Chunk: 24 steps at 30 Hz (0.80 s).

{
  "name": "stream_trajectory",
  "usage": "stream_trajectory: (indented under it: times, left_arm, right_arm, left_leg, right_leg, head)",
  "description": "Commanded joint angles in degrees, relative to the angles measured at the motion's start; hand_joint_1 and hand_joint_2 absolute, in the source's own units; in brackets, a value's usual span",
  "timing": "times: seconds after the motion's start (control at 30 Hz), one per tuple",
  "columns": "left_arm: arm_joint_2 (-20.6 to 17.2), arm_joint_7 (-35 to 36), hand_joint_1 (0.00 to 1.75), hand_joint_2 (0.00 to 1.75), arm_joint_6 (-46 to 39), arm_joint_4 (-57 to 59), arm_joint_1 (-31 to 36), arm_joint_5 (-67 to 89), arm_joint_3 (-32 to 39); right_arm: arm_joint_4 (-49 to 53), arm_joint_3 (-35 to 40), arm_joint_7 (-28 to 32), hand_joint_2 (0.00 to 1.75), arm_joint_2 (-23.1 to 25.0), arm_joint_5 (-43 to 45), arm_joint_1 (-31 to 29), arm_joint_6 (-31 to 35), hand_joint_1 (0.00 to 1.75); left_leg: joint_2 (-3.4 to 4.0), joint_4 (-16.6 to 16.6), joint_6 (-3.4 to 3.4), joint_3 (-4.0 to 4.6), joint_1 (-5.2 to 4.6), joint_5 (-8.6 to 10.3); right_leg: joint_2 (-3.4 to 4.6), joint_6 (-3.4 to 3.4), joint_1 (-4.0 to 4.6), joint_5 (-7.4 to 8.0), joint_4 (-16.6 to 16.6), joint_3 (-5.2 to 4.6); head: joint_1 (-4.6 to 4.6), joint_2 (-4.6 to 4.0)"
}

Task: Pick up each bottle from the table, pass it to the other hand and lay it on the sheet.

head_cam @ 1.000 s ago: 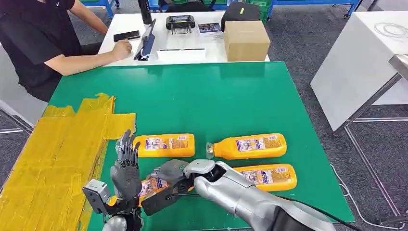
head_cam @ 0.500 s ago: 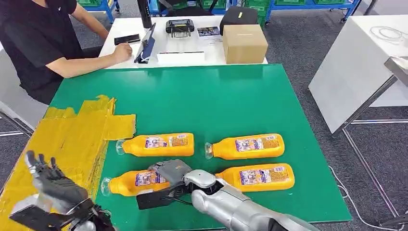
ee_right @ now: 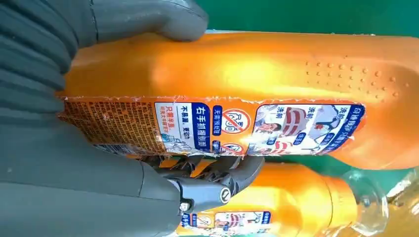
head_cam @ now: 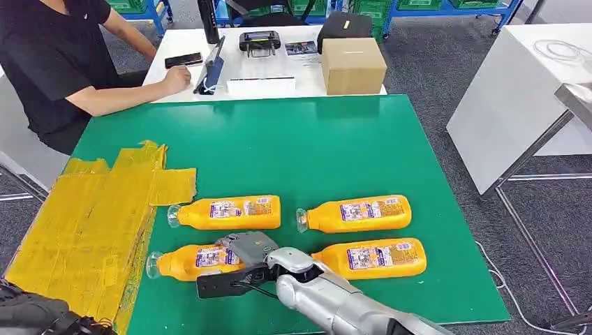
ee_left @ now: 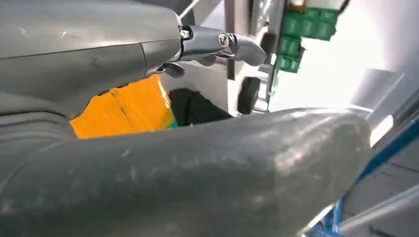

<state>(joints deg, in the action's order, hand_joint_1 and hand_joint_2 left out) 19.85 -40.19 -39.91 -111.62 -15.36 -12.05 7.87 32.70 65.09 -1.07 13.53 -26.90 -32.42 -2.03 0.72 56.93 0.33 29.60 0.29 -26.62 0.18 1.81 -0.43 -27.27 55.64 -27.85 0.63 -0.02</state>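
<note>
The near-left orange bottle (head_cam: 192,260), lying on the green desk (head_cam: 314,150), is grasped at its base end by the right hand (head_cam: 246,250). A smooth, rigid, likely slippery body is judged; mid-body grip suits. The left hand's (ee_left: 148,98) fingers cannot be told.

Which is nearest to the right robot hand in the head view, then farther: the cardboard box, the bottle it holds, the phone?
1. Bottle it holds, in the right robot hand, near-left on the green table.
2. Phone, far left on the white table.
3. Cardboard box, far side; too close to the phone to rank firmly.
</note>
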Motion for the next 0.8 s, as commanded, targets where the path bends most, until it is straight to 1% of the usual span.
stream_trajectory:
  times: [0.03, 0.07, 0.1, 0.13, 0.17, 0.2, 0.23, 0.3, 0.37, 0.4, 0.43, 0.47, 0.6, 0.8]
  left_arm:
    - [0.15, 0.19, 0.0, 0.0, 4.62, 13.1, 0.39, -6.98, 1.62]
    - [0.15, 0.19, 0.0, 0.0, 6.1, 15.07, 1.2, -7.77, 2.29]
    - [0.15, 0.19, 0.0, 0.0, 6.35, 15.47, 1.54, -7.75, 2.61]
    - [0.15, 0.19, 0.0, 0.0, 6.72, 16.91, 1.89, -7.66, 2.56]
    - [0.15, 0.19, 0.0, 0.0, 7.05, 16.98, 1.96, -6.99, 2.57]
    - [0.15, 0.19, 0.0, 0.0, 7.43, 17.27, 1.92, -6.63, 2.36]
    - [0.15, 0.19, 0.0, 0.0, 7.45, 17.29, 1.86, -5.88, 2.16]
    - [0.15, 0.19, 0.0, 0.0, 7.22, 16.84, 1.51, -5.89, 1.79]
    - [0.15, 0.19, 0.0, 0.0, 7.05, 16.38, 1.14, -6.0, 1.69]
    - [0.15, 0.19, 0.0, 0.0, 6.54, 16.71, 1.16, -5.35, 1.74]
    - [0.15, 0.26, 0.0, 0.0, 6.9, 16.77, 1.11, -5.53, 1.75]
    - [0.15, 0.26, 0.0, 0.0, 6.9, 16.77, 1.11, -5.53, 1.75]
    - [0.15, 0.26, 0.0, 0.0, 6.9, 16.77, 1.11, -5.53, 1.75]
    - [0.15, 0.26, 0.0, 0.0, 6.9, 16.77, 1.11, -5.53, 1.75]
  right_arm:
    - [21.37, -21.05, 13.74, 1.75, -2.47, 10.98, 20.42, 12.73, 1.75]
    - [28.51, -22.41, 12.43, 1.75, -3.21, 10.17, 23.47, 11.54, 1.75]
    - [31.29, -22.79, 10.9, 1.75, -3.63, 9.28, 24.62, 10.74, 1.75]
    - [36.61, -25.0, 14.04, 1.75, -3.34, 8.58, 27.12, 11.69, 1.75]
    - [39.77, -26.37, 16.22, 1.75, -3.05, 8.97, 28.45, 11.33, 1.75]
    - [43.06, -27.39, 17.93, 1.75, -2.87, 9.04, 29.53, 11.7, 1.75]
    - [45.31, -28.1, 18.85, 1.75, -2.65, 8.89, 30.38, 12.12, 1.75]
    - [48.54, -29.33, 20.98, 1.75, -2.28, 9.93, 31.91, 12.3, 1.75]
    - [49.93, -29.92, 22.48, 1.75, -2.2, 10.88, 32.87, 12.44, 1.75]
    - [50.61, -30.23, 23.28, 1.75, -2.2, 11.29, 33.4, 12.48, 1.75]
    - [51.14, -30.12, 23.65, 1.75, -2.19, 11.41, 33.59, 12.37, 1.75]
    - [51.14, -30.12, 23.65, 1.75, -2.19, 11.41, 33.59, 12.37, 1.75]
    - [51.14, -30.12, 23.65, 1.75, -2.19, 11.41, 33.59, 12.37, 1.75]
    - [51.14, -30.12, 23.65, 1.75, -2.19, 11.41, 33.59, 12.37, 1.75]
  left_leg:
    - [-0.18, -0.04, -0.04, 0.81, 0.13, 0.31]
    - [-0.13, -0.03, -0.07, 0.47, 0.09, 0.14]
    - [-0.2, -0.06, -0.1, 0.68, 0.11, 0.18]
    - [-0.39, -0.11, -0.09, 0.74, 0.11, 0.23]
    - [-0.46, -0.07, -0.06, 0.97, 0.12, 0.23]
    - [-0.56, -0.01, -0.05, 0.96, 0.11, 0.15]
    - [-0.34, 0.04, -0.05, 0.62, 0.06, -0.06]
    - [-0.42, 0.07, 0.01, 1.2, 0.07, 0.09]
    - [-0.52, 0.1, 0.07, 1.66, 0.03, 0.22]
    - [-0.62, 0.08, 0.08, 1.61, 0.11, 0.21]
    - [-0.56, 0.09, 0.08, 1.58, 0.12, 0.14]
    - [-0.42, 0.05, 0.07, 1.63, -0.01, 0.2]
    - [-0.4, 0.06, 0.06, 1.88, -0.03, 0.25]
    - [-0.4, 0.06, 0.05, 1.9, 0.0, 0.25]
  right_leg:
    - [-0.13, -0.09, 0.14, 0.3, -0.11, -0.72]
    - [-0.1, -0.1, 0.09, 0.14, -0.05, -0.41]
    - [-0.15, -0.13, 0.1, 0.19, -0.1, -0.6]
    - [-0.34, -0.13, 0.11, 0.19, -0.16, -0.61]
    - [-0.4, -0.13, 0.12, 0.17, -0.13, -0.8]
    - [-0.51, -0.1, 0.11, 0.0, -0.09, -0.72]
    - [-0.2, 0.02, 0.05, -0.17, 0.02, -0.34]
    - [-0.26, 0.09, 0.07, -0.06, 0.0, -0.34]
    - [-0.36, 0.11, 0.05, 0.05, 0.02, -0.71]
    - [-0.45, 0.09, 0.12, 0.04, -0.09, -0.64]
    - [-0.39, 0.08, 0.13, -0.02, -0.1, -0.59]
    - [-0.26, 0.09, 0.0, 0.02, 0.01, -0.75]
    - [-0.26, 0.07, -0.02, 0.08, -0.01, -1.01]
    - [-0.24, 0.05, 0.03, 0.1, -0.03, -1.03]
  head:
    - [-0.02, 0.0]
    - [0.0, 0.0]
    - [0.0, 0.0]
    - [0.0, 0.0]
    - [-0.04, 0.0]
    - [-0.02, 0.0]
    - [-0.02, 0.0]
    - [-0.02, 0.0]
    - [-0.04, 0.0]
    - [-0.02, 0.0]
    - [-0.04, 0.0]
    - [0.0, 0.0]
    - [-0.02, 0.0]
    - [-0.02, 0.0]
